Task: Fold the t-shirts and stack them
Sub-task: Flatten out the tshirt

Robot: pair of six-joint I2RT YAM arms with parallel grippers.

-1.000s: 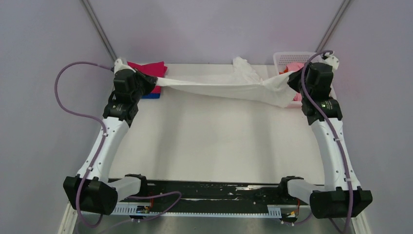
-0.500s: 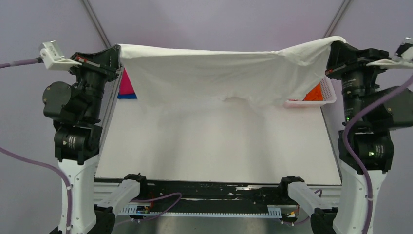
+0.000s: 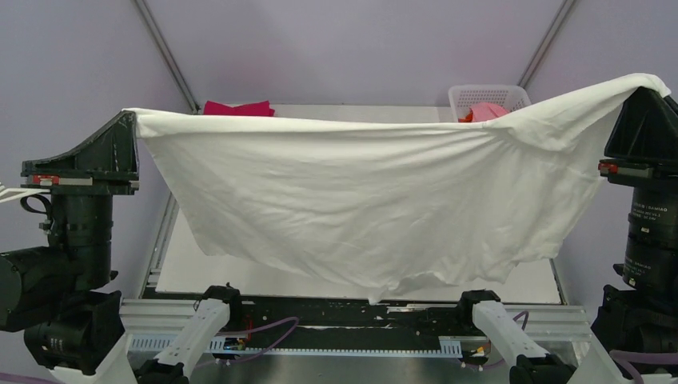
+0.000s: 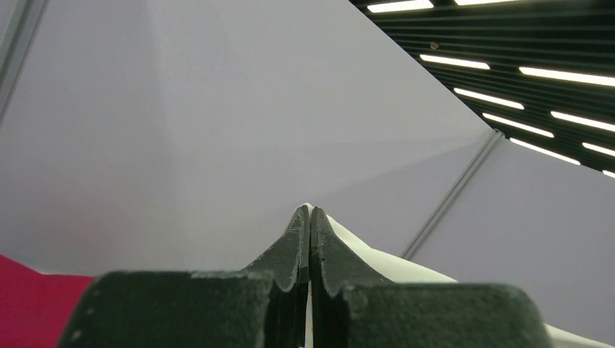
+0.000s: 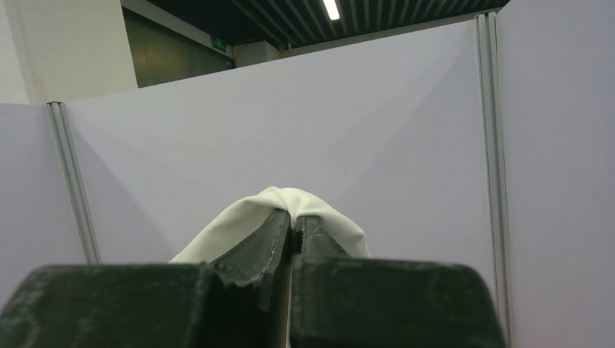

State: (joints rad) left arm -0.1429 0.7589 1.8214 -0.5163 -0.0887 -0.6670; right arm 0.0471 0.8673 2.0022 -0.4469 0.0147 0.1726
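Observation:
A white t-shirt hangs spread wide in the air above the table, its lower hem sagging near the front edge. My left gripper is shut on its upper left corner. My right gripper is shut on its upper right corner, cloth draped over the tip. In the left wrist view the white t-shirt shows in a thin strip pinched between the jaws of the left gripper. In the right wrist view the white t-shirt folds over the right gripper. A magenta t-shirt lies at the back left.
A white lattice basket stands at the back right with a pink garment in it. The hanging shirt hides most of the table. Both arms stand tall at the table's left and right sides.
Both arms have risen and spread apart, lifting the white t-shirt higher and stretching it wide. It now hangs higher and closer to the camera.

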